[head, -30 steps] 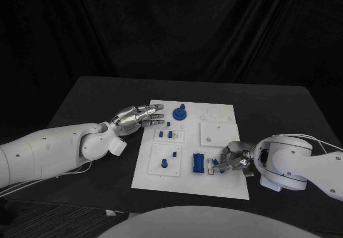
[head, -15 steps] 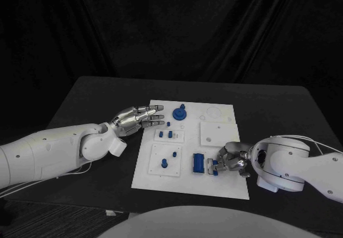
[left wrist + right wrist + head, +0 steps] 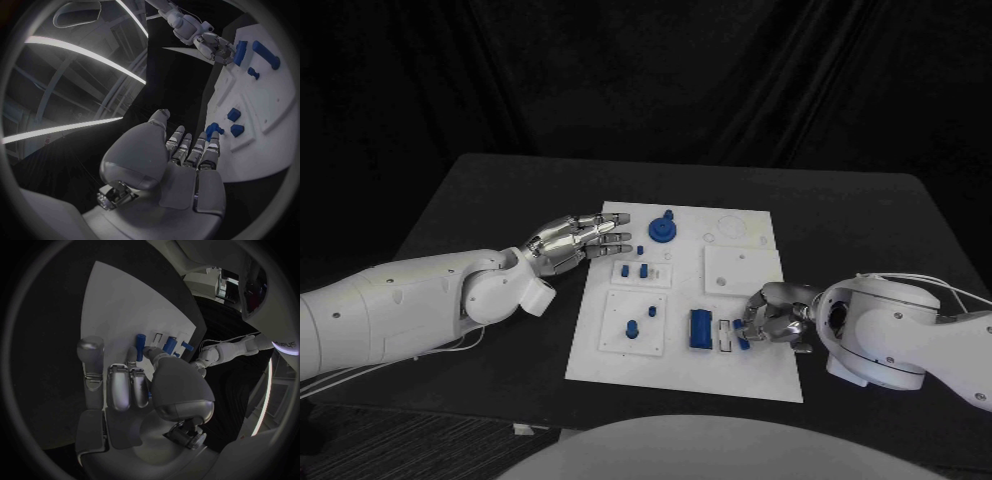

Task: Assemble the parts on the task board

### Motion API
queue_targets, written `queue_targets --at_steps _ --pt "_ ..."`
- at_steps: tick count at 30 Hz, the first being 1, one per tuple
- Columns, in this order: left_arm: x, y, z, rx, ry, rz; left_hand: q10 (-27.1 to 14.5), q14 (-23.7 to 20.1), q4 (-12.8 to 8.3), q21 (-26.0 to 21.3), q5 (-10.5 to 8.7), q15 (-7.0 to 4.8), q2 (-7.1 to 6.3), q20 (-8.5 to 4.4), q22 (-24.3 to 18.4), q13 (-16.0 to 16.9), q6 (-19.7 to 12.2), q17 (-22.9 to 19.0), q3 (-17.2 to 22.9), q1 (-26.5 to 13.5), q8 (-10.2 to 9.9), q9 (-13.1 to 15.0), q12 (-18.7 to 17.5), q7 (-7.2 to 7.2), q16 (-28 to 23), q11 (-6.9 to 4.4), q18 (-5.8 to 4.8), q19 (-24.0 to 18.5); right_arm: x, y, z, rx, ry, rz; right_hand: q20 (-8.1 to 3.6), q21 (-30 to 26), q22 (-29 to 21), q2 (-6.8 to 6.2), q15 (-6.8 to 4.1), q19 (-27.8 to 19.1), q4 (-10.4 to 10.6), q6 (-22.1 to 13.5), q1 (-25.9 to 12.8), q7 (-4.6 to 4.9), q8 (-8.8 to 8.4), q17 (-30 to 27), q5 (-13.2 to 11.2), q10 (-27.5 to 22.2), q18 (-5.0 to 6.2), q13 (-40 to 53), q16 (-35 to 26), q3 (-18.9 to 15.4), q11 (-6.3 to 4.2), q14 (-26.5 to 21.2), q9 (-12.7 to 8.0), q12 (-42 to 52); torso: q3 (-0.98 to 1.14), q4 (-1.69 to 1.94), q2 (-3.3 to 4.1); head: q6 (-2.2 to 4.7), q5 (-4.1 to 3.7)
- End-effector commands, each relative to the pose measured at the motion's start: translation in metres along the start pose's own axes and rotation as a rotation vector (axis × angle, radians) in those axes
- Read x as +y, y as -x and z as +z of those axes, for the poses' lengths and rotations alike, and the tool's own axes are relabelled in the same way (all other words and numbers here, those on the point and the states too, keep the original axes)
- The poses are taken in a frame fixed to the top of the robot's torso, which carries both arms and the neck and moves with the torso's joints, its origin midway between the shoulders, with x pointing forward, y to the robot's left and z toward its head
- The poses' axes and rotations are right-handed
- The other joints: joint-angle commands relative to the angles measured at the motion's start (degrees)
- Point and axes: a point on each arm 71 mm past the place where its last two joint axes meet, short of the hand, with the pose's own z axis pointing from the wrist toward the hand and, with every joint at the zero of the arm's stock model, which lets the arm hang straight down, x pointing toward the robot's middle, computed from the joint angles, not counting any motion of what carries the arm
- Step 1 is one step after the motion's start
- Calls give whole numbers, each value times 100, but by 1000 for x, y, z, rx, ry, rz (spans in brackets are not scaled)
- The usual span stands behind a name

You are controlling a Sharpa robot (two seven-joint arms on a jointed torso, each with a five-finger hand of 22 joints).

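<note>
Two hands at the white board

Head view: left hand (image 3: 574, 242) released, fingers spread at the board (image 3: 668, 375) edge; right hand (image 3: 772, 318) curled beside a blue block (image 3: 698, 329).

Right wrist view: fingertips pinch a small blue part (image 3: 140, 354), partly hidden.

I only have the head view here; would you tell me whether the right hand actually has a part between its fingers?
Observer: In the right wrist view, the right hand appears to pinch a small blue part between its thumb and a finger.
Operator: Thank you. What lies just beyond it?
Observer: Other blue parts stand close by on the task board.
Operator: And is anything in the left hand's palm?
Observer: No. The left wrist view shows the left hand holding nothing, fingers straight, with the tips at the board's edge.
</note>
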Motion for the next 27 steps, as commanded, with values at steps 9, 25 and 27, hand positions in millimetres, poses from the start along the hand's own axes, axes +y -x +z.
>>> queue_targets --at_steps 9,25,27 --pt "1 -2 1 15 -4 -11 20 29 -7 27 20 5 0 0 -8 7 9 7 26 -56 32 1 19 25 29 8 -33 31 -14 -3 0 -29 -77 -68 68 -67 473 -139 65 -12 -177 135 6 17 -25 2 -397 597 40 1507 -32 -6 73 310 -60 15 0 0 1 -1 -20" --pt "1 -2 0 17 2 -14 21 37 -10 28 19 6 0 0 -7 8 10 9 31 -61 34 1 22 26 42 9 -33 34 4 1 -3 -155 -46 -383 80 -143 456 -360 73 -5 -352 181 -9 23 17 7 -1025 597 51 1507 -29 -194 75 310 -33 15 -1 1 2 -1 -21" --pt "1 -2 0 17 3 -14 21 37 -10 28 19 6 0 0 -7 8 10 9 31 -61 34 1 22 26 42 9 -33 34 6 0 -4 -164 -44 -418 79 -142 456 -380 71 -4 -370 177 1 25 12 4 -1051 597 51 1507 -31 -206 72 309 -36 15 0 0 1 -1 -18"
